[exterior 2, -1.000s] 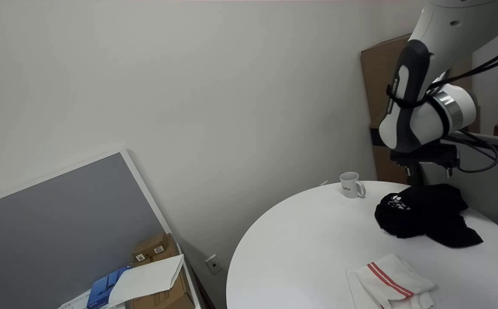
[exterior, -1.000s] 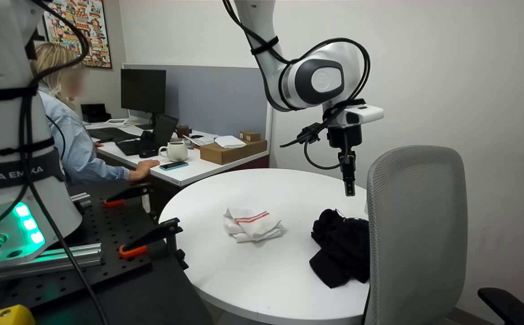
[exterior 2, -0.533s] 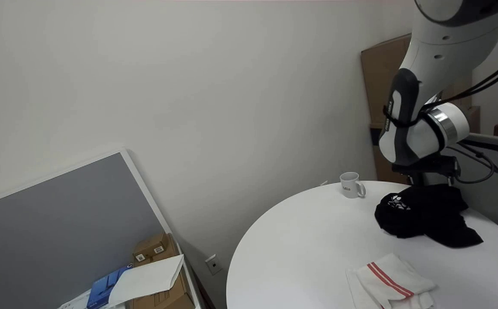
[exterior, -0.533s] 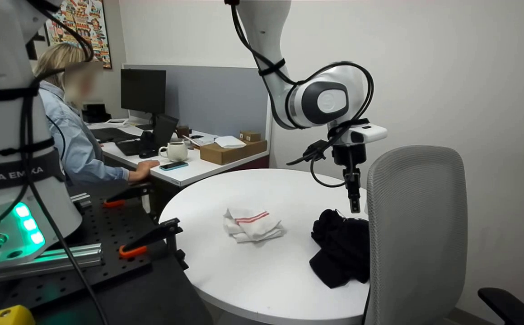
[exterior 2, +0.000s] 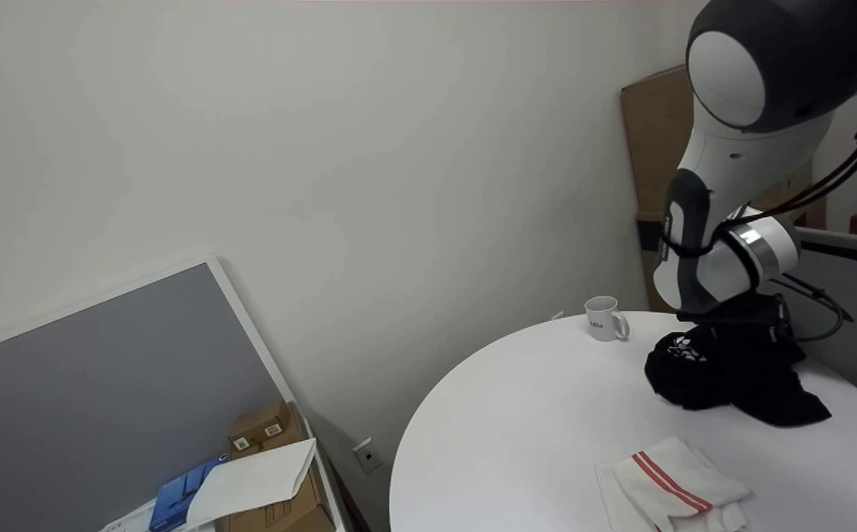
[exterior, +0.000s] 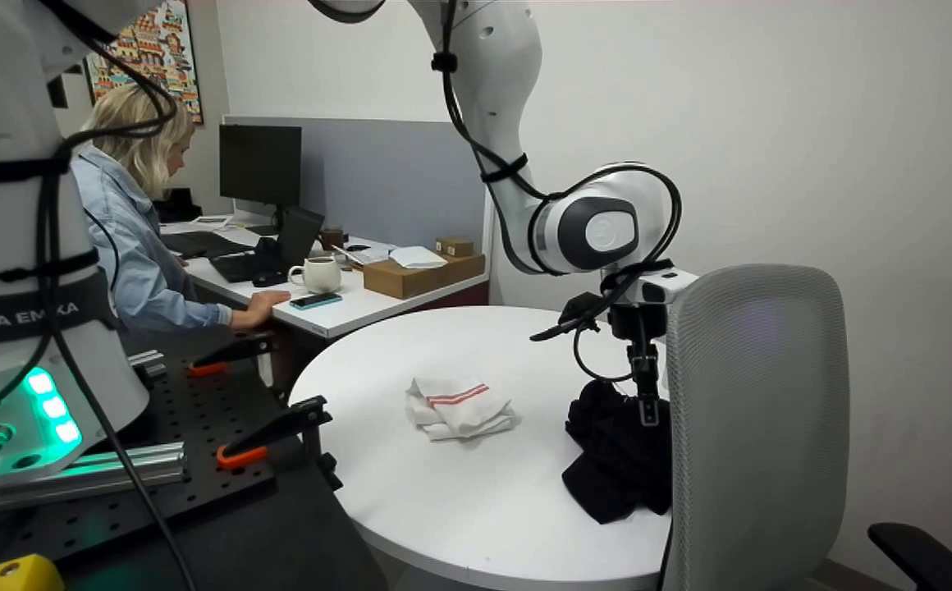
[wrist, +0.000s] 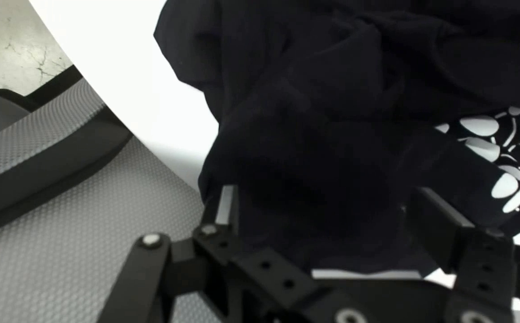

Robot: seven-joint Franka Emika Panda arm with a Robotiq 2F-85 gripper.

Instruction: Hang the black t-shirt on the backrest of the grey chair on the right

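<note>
I count one black shirt (wrist: 309, 134), one grey chair (exterior: 759, 427), one round white table (exterior: 410, 509) and one white towel (exterior: 459, 416) with red stripes. I see two mugs: the table mug (exterior 2: 600, 325), near the fingers (wrist: 227, 208), and the desk mug (exterior: 320, 277), well away from them on a desk (exterior: 353, 312) where one person (exterior: 144, 230) sits. I can't see what is inside either mug. Two brown boxes (exterior: 418, 281) are far from the fingers too, with paper (exterior: 417, 258) on the big one.

My gripper (wrist: 327, 197) points down, and its two fingers are wide apart. The shirt lies in a bunch on the table, right under the fingers, and black cloth shows in the gap between them. I can't tell if the tips touch it. The chair is near the fingers, to their left in the wrist view. The towel is well apart from the fingers.
</note>
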